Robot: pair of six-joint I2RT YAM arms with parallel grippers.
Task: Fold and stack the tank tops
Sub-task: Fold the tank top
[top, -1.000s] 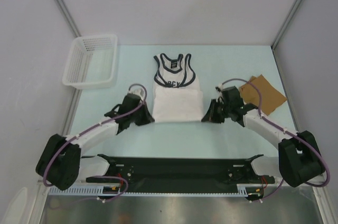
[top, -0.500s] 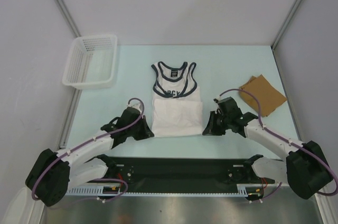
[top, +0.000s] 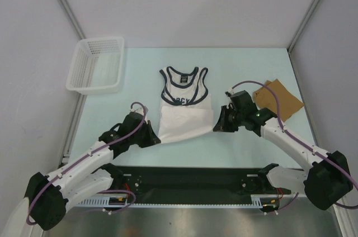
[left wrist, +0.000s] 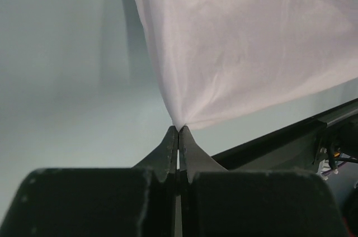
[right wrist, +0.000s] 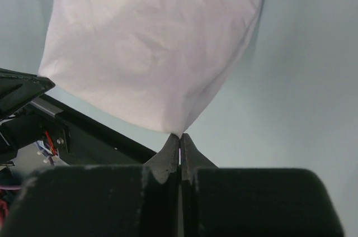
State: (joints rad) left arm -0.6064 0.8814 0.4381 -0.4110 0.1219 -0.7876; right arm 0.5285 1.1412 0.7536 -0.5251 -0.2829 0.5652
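Note:
The white tank top point(top: 184, 103) with navy trim lies mid-table, neck away from me, its lower half folded up. My left gripper point(top: 155, 140) is shut on its near left corner, seen pinched in the left wrist view point(left wrist: 179, 128). My right gripper point(top: 215, 127) is shut on the near right corner, seen pinched in the right wrist view point(right wrist: 179, 134). The white cloth point(left wrist: 246, 47) hangs stretched from both pinches point(right wrist: 151, 47), lifted off the table. The tan-brown tank top point(top: 278, 98) lies folded at the right, behind the right arm.
A white plastic lattice basket point(top: 96, 65) stands at the back left. The black base rail point(top: 190, 181) runs along the near edge. Metal frame posts rise at the back left and back right corners.
Both grippers have kept their hold on the white top's near corners and drawn them toward me and up. The top slid slightly toward me; the left arm stretched out lower left.

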